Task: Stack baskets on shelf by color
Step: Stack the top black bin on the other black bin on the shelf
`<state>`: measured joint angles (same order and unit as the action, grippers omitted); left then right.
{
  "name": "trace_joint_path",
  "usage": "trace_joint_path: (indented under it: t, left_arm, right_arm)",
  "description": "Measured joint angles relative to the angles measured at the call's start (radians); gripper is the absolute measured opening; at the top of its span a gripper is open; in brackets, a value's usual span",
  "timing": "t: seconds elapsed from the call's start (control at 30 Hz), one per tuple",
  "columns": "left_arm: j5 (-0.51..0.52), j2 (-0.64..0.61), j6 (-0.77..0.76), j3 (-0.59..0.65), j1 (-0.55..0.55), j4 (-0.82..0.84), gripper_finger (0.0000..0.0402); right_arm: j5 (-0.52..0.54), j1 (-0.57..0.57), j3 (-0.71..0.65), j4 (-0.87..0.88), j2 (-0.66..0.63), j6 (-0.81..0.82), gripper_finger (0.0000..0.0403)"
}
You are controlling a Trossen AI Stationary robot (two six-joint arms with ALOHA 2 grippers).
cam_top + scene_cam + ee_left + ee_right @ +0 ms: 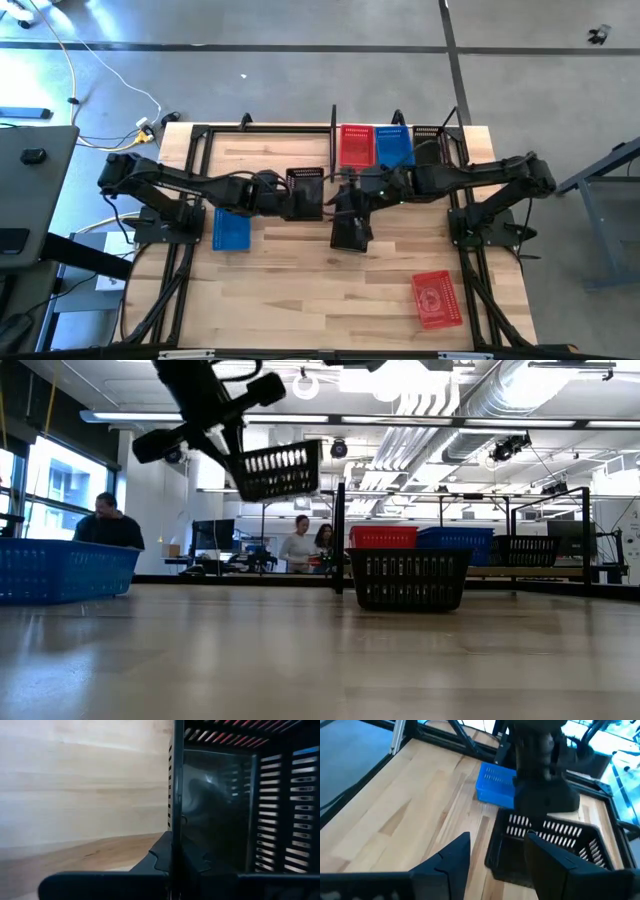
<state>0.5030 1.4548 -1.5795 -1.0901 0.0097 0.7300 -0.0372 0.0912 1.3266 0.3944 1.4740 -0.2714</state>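
Left gripper (285,195) holds a black basket (304,192) by one thin wall, lifted above mid-table.
Right gripper (495,855), fingers spread and empty, hangs over another black basket (351,232); red, blue and black ones sit on the shelf (333,118) at the far edge. Light, stiff mesh plastic: pinch the rim.

A pale wooden plank tabletop (320,290) stands on grey concrete floor (250,80). White and yellow cables (110,95) trail there. 3 people (300,545) sit in the room behind.
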Motion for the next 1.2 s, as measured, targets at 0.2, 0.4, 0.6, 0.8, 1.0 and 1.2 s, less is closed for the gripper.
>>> trace_joint_path:
  t: [0.2, 0.4, 0.6, 0.8, 1.0, 1.2]
  left_arm:
    - [-0.043, 0.045, 0.004, -0.019, 0.001, 0.012, 0.0]
    - [-0.047, 0.062, 0.081, -0.122, 0.024, 0.116, 0.0]
    - [-0.02, 0.09, 0.153, -0.23, 0.038, 0.195, 0.0]
    - [-0.021, 0.106, 0.185, -0.261, 0.038, 0.204, 0.0]
    - [-0.027, 0.105, 0.185, -0.262, 0.038, 0.198, 0.0]
    - [-0.073, 0.106, 0.188, -0.262, 0.045, 0.187, 0.0]
  right_arm:
    - [0.002, 0.023, 0.0, -0.06, 0.061, -0.041, 0.0167]
    - [0.005, 0.034, 0.0, -0.057, 0.102, -0.019, 0.0167]
    - [0.044, 0.026, 0.0, -0.072, 0.132, -0.01, 0.0167]
    - [0.063, 0.0, 0.001, -0.065, 0.155, 0.037, 0.0167]
    - [0.06, -0.014, 0.001, -0.042, 0.184, 0.084, 0.0167]
    - [0.101, -0.012, 0.001, -0.034, 0.22, 0.101, 0.0167]
